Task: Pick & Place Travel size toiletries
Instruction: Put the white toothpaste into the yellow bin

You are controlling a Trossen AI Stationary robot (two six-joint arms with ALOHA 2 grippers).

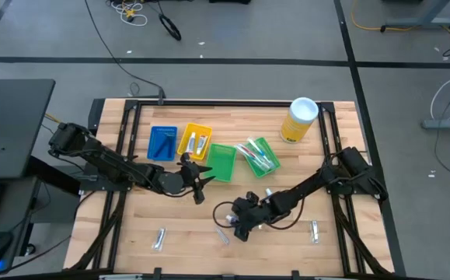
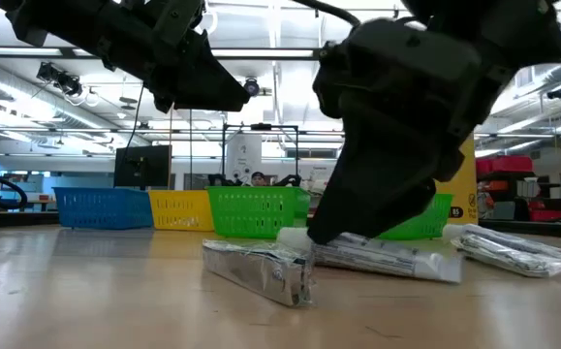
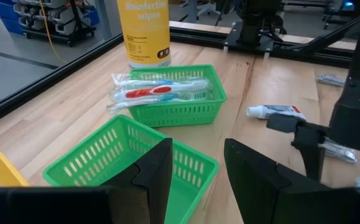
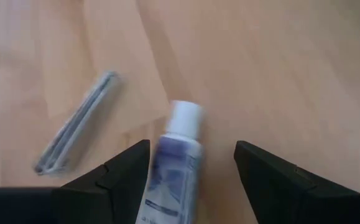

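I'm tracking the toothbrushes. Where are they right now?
In the high view, the toothbrushes lie in the tilted green bin toward the table's far right, beside the yellow canister; the left wrist view shows them sticking out over its rim.

Toothpaste tube [image 4: 172,168] cut off by frame edge.

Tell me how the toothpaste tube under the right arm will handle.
The toothpaste tube looks small, so probably light. Its round white cap suggests it may roll if nudged sideways. The flat body looks soft, so the open right pincer may dent it.
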